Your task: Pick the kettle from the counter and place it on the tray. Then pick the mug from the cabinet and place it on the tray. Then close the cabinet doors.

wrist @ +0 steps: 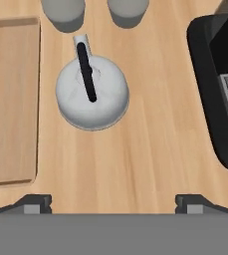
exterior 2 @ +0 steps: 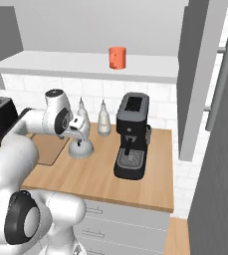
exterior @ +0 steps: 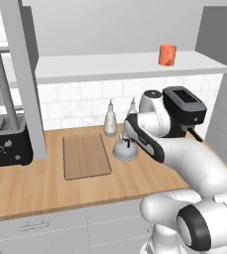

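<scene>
and here's the kettle (wrist: 91,92), seen from straight above in the hand view: a squat silver-grey dome with a black arched handle running across its top and a short pale spout poking toward the two bottles (wrist: 63,11). it sits on the counter (wrist: 155,149), upright, just beside the tray (wrist: 11,99) but not on it. from the left base view the kettle (exterior: 125,148) stands to the right of the wooden tray (exterior: 85,156), in front of the two pale slim-necked bottles (exterior: 110,120). the gripper (wrist: 113,203) hangs over the counter above the kettle, its two dark fingertips (wrist: 33,203) spread wide apart at the bottom of the hand view, nothing between them. in the right base view the kettle (exterior 2: 80,148) shows below the arm's wrist, with the black coffee machine (exterior 2: 131,135) to its right. up on the cabinet (exterior: 110,67) shelf, the orange-red mug (exterior: 167,55) stands upright, well apart from everything below. a cabinet door (exterior: 22,74) stands swung open at the left, its edge toward the camera. a dark toaster (exterior: 5,140) sits at the far left of the counter.
</scene>
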